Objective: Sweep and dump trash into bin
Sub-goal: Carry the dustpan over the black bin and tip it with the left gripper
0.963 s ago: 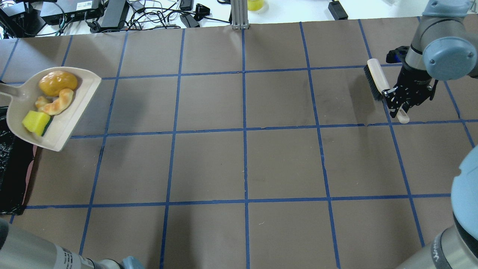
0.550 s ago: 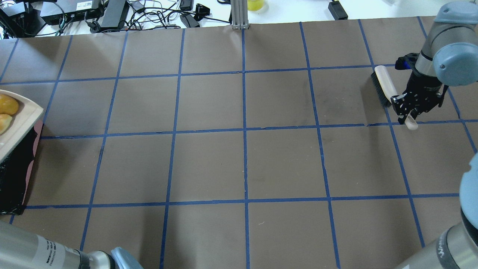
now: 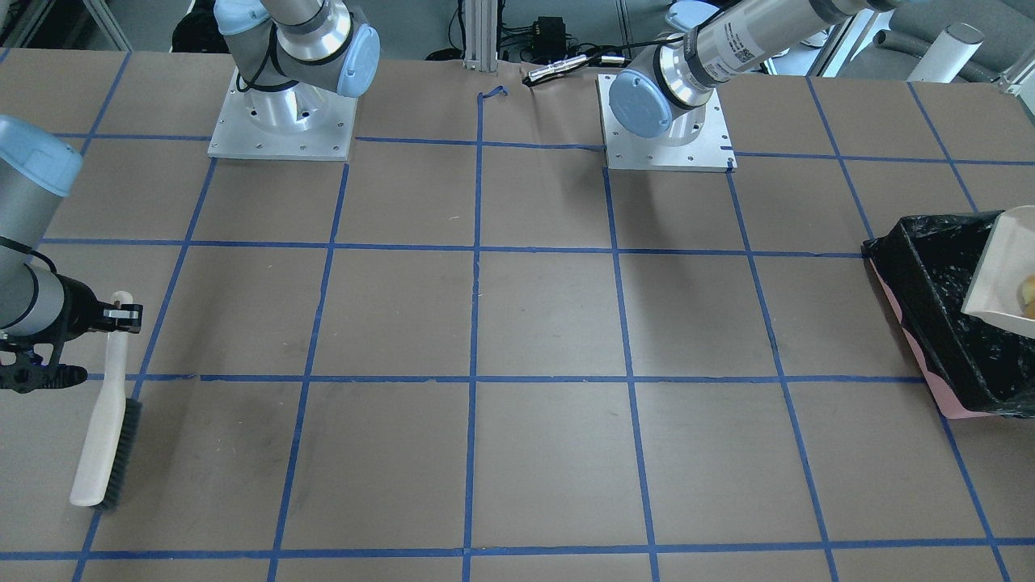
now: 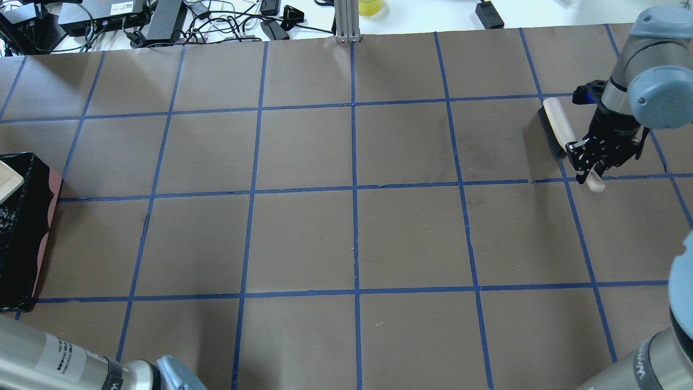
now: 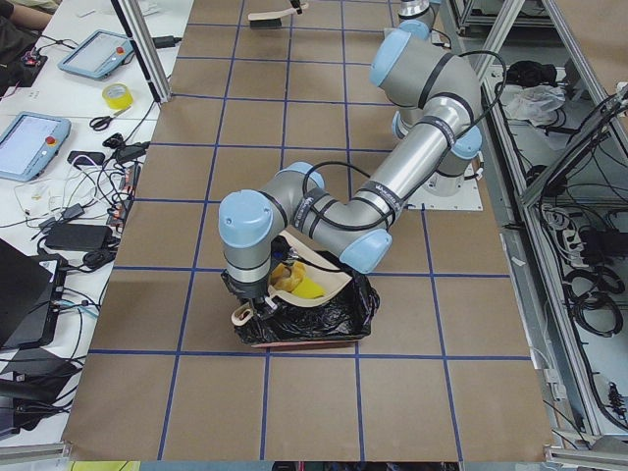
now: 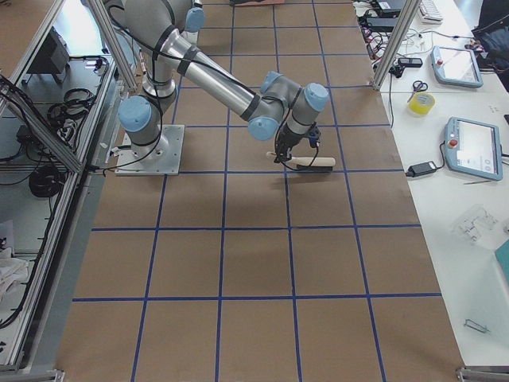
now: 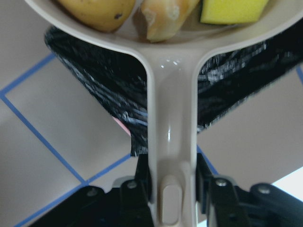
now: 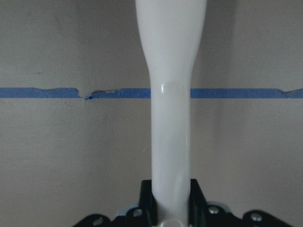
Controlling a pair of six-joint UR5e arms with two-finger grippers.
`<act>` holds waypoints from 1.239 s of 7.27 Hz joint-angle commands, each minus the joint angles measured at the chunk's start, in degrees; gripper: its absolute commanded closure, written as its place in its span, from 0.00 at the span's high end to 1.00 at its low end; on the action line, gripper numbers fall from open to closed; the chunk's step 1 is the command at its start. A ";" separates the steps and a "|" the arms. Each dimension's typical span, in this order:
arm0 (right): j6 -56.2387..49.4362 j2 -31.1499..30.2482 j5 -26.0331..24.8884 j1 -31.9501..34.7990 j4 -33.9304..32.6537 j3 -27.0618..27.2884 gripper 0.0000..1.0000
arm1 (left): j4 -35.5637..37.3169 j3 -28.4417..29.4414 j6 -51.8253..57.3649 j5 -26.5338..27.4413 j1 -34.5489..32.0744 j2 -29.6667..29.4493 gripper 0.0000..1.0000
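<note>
Left wrist-mounted view: left pincer (image 7: 171,182) clamped on the handle of the beige dustpan (image 7: 170,118), held over the black-lined bin (image 7: 94,85) at the surface's (image 8: 71,156) left end. The potato lump (image 7: 94,12), croissant (image 7: 163,16) and yellow-green wedge (image 7: 232,10) sit in the pan. Right pincer (image 8: 171,201) grips the white brush (image 8: 171,94) at the far right.

robotics lab, taped grid table (image 4: 352,238), teach pendants (image 6: 475,147)
</note>
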 commanded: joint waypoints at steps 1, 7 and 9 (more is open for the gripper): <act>0.01 0.34 0.01 0.09 -1.79 0.12 0.00 | 1.90 0.90 4.68 -1.33 0.46 -1.32 0.02; 0.37 1.13 0.19 0.79 -3.21 0.21 0.00 | 12.47 -4.87 17.09 -3.62 -0.15 2.01 0.02; 0.36 1.74 0.10 0.79 -3.21 0.21 0.04 | 24.95 -17.40 16.92 -3.98 -0.24 7.70 0.02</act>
